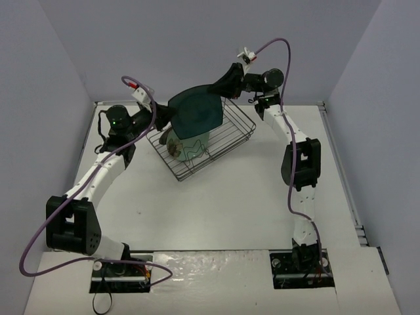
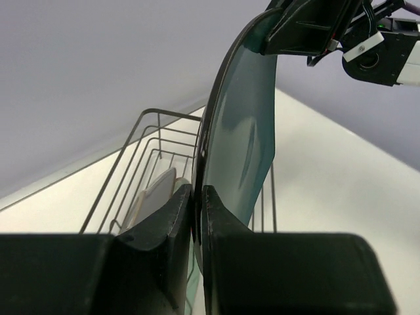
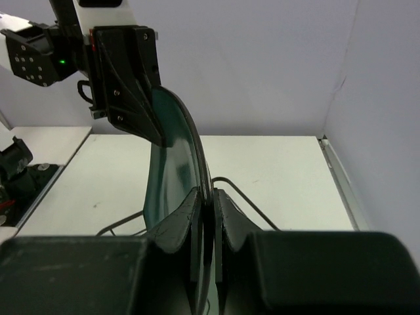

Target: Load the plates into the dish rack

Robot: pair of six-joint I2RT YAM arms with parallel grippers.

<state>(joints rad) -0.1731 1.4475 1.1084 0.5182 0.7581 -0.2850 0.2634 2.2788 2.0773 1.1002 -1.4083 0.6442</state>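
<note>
The dark teal rounded-square plate hangs tilted above the black wire dish rack. My left gripper is shut on its left rim and my right gripper is shut on its far right rim. The left wrist view shows the plate edge-on, pinched between the left gripper's jaws. In the right wrist view the plate is clamped in the right gripper. Inside the rack stand a mint-green plate and a grey plate, partly hidden under the teal one.
The rack sits at an angle at the back middle of the white table. Pale walls close in the table on the left, back and right. Cables loop over both arms.
</note>
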